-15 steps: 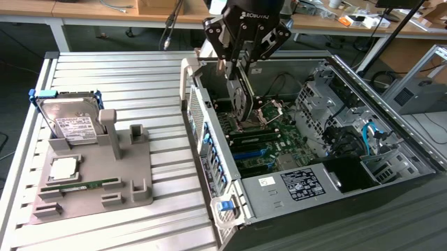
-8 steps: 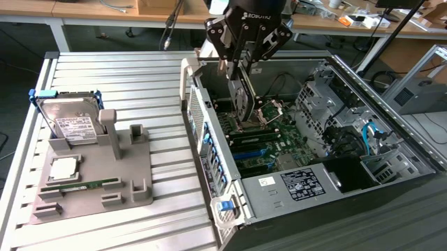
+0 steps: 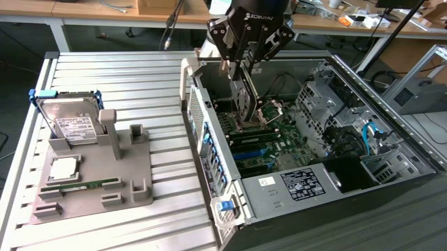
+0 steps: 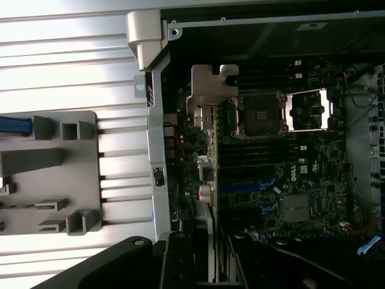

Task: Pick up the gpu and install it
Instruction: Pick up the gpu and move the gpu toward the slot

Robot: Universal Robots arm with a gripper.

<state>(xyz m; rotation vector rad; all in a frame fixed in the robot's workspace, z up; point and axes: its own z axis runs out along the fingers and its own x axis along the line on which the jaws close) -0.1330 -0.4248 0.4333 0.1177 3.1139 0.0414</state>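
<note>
In the exterior view the tool (image 3: 242, 73) hangs over the open computer case (image 3: 314, 209), which lies on its side on the slatted metal worktop (image 3: 125, 78). Its jaws are clamped on the top edge of the gpu (image 3: 242, 102). The card stands on edge, reaching down inside the case toward the motherboard (image 3: 269, 151); whether its lower edge touches the board I cannot tell. On the exterior view's left, well apart from the case, a grey fixture (image 3: 98, 196) carries a silver hard drive (image 3: 70, 123) propped upright and a narrow green memory stick (image 3: 84, 185) standing on its long edge. In the wrist view the gpu (image 4: 210, 150) is seen edge-on, running out from between the tool's (image 4: 209, 265) dark fingers (image 4: 177, 259). Its pale metal bracket (image 4: 210, 87) is at the far end, close to the case's rear wall. The motherboard (image 4: 289, 180) lies beneath, with the processor socket (image 4: 261, 114) just beside the card.
</note>
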